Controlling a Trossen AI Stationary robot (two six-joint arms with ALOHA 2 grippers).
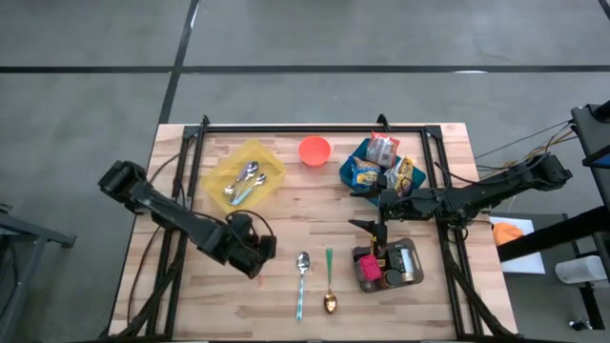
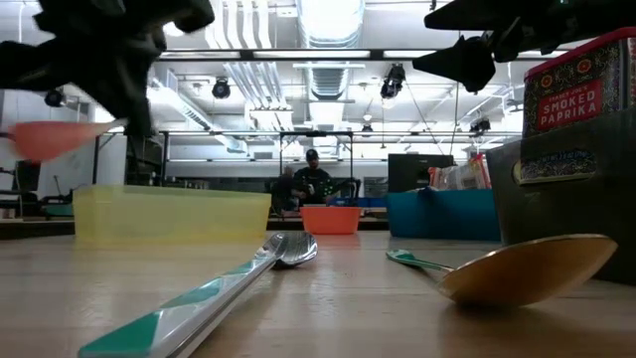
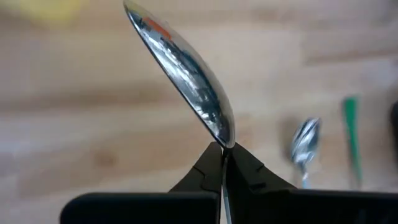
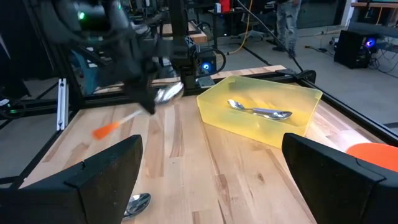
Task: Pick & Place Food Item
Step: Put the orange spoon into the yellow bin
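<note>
**Above the table's left half: a spoon clamped and lifted**

Above the wooden table (image 1: 315,205), the left gripper (image 3: 222,163) is closed tight on a spoon (image 3: 183,65), pinching it at the neck just below the bowl so the bowl juts forward and the orange-tipped handle trails behind. Holding it clear of the wood probably serves a carry toward the yellow bin (image 1: 244,175), nearby, where three spoons already lie. The held spoon is polished metal, its bowl mirroring the room. The right gripper (image 4: 211,171) hangs with fingers wide apart and empty, above the tins tray (image 1: 412,259), apparently waiting. Two more spoons (image 1: 302,266) lie between the arms.
</note>
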